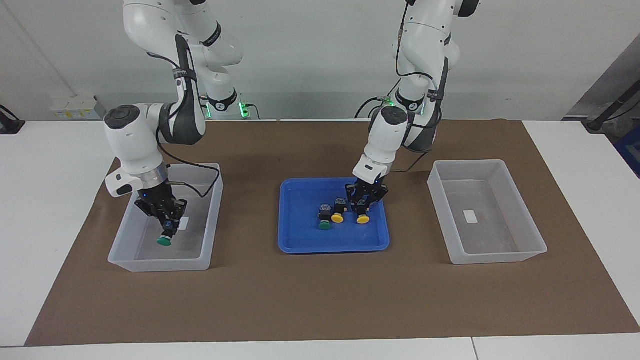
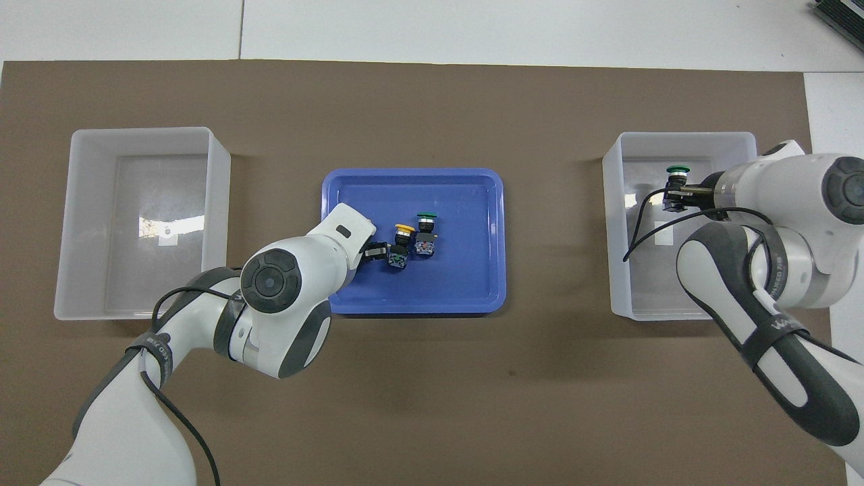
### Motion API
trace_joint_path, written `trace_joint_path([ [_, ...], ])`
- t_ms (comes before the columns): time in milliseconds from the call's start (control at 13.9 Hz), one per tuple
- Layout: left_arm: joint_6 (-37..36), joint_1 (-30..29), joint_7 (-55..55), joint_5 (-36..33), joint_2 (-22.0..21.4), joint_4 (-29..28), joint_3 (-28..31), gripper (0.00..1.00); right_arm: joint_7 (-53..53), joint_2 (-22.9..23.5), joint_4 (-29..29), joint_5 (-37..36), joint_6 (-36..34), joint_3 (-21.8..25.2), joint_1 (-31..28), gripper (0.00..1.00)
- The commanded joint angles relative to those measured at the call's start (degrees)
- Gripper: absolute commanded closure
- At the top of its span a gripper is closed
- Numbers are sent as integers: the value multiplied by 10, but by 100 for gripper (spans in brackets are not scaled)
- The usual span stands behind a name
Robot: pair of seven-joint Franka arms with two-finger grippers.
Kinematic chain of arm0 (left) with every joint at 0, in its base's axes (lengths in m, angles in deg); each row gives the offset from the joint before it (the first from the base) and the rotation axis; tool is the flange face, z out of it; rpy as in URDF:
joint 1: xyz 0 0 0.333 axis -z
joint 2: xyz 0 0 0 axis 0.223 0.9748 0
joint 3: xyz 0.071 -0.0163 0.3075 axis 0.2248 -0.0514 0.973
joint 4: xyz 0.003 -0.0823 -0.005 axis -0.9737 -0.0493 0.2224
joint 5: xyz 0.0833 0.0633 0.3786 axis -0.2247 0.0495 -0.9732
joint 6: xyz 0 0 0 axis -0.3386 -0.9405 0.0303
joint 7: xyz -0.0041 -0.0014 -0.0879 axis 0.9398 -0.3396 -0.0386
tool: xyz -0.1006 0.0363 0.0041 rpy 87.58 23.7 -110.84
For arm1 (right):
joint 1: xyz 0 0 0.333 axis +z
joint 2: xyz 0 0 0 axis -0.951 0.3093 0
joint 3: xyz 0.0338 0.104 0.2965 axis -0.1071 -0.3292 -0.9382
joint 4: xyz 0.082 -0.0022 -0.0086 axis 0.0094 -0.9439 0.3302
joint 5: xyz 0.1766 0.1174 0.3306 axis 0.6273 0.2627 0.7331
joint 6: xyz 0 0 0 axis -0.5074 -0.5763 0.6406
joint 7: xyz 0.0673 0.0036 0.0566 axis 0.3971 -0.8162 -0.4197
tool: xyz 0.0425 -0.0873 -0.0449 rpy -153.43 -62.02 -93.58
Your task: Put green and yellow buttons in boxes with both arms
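My right gripper (image 1: 167,226) is shut on a green button (image 1: 164,241) and holds it cap down, at about rim height in the box (image 1: 212,215) at the right arm's end of the table. It shows in the overhead view (image 2: 677,192) with the green button (image 2: 677,171). My left gripper (image 1: 363,205) is down in the blue tray (image 1: 300,240) at a yellow button (image 1: 363,218). Beside it in the tray lie another yellow button (image 1: 338,217) and a green button (image 1: 325,225). The other box (image 1: 522,210) holds only its white label.
A brown mat (image 1: 320,300) covers the middle of the white table. In the overhead view the left arm (image 2: 283,283) covers the tray's near corner and the button at its gripper. Black cables trail from both wrists.
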Motion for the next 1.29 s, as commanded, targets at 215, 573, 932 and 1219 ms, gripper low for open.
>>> trace_joint_path([
  [215, -212, -42, -1, 2, -6, 145, 7, 100, -13, 18, 9, 4, 4, -7, -18, 67],
  [573, -277, -120, -32, -2, -24, 192, 6, 100, -13, 7, 17, 3, -16, -8, -14, 20],
  [932, -309, -215, -178, -2, -35, 188, 5, 100, -7, -31, 97, 4, -151, -9, 3, 0],
  [1219, -301, -255, -263, -2, -49, 156, 6, 100, 28, -55, 132, 4, -203, -9, 40, 0],
])
